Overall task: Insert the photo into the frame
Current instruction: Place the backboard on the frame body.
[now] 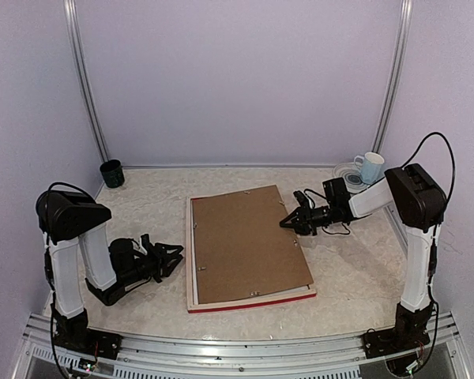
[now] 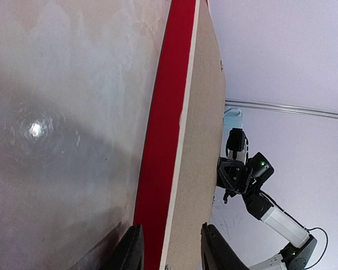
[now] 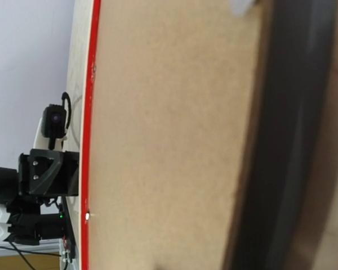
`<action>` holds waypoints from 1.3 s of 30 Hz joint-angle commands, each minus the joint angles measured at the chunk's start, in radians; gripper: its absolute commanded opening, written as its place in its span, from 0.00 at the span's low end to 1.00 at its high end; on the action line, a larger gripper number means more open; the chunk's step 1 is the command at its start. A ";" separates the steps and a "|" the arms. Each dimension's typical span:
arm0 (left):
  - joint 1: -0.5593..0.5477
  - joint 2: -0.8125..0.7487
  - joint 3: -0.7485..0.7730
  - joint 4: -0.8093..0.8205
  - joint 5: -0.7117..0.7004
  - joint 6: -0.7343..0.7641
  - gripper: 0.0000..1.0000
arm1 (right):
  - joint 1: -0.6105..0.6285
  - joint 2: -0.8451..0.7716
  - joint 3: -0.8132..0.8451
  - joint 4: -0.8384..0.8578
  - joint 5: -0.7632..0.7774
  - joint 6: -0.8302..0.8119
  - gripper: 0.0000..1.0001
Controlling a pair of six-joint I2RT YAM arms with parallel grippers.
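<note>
The frame (image 1: pixel 253 302) lies face down in the middle of the table, its red edge showing along the near side. A brown backing board (image 1: pixel 249 241) covers its back. The photo is hidden. My left gripper (image 1: pixel 174 257) is open just left of the frame. In the left wrist view its fingertips (image 2: pixel 132 236) straddle the line of the red edge (image 2: pixel 160 140) without touching it. My right gripper (image 1: pixel 287 223) has its tips at the board's right edge. The right wrist view shows the board (image 3: pixel 169 135), my left arm beyond it and only a dark blur (image 3: pixel 287 140) up close, so its jaws are unclear.
A dark green cup (image 1: pixel 111 173) stands at the back left corner. A pale blue mug (image 1: pixel 370 167) and a stack of saucers (image 1: pixel 349 171) sit at the back right, close behind the right arm. Walls enclose the table on three sides.
</note>
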 commanded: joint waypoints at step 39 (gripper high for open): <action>-0.020 0.060 0.008 0.268 0.001 0.000 0.30 | 0.068 -0.167 0.090 -0.388 0.302 -0.196 0.43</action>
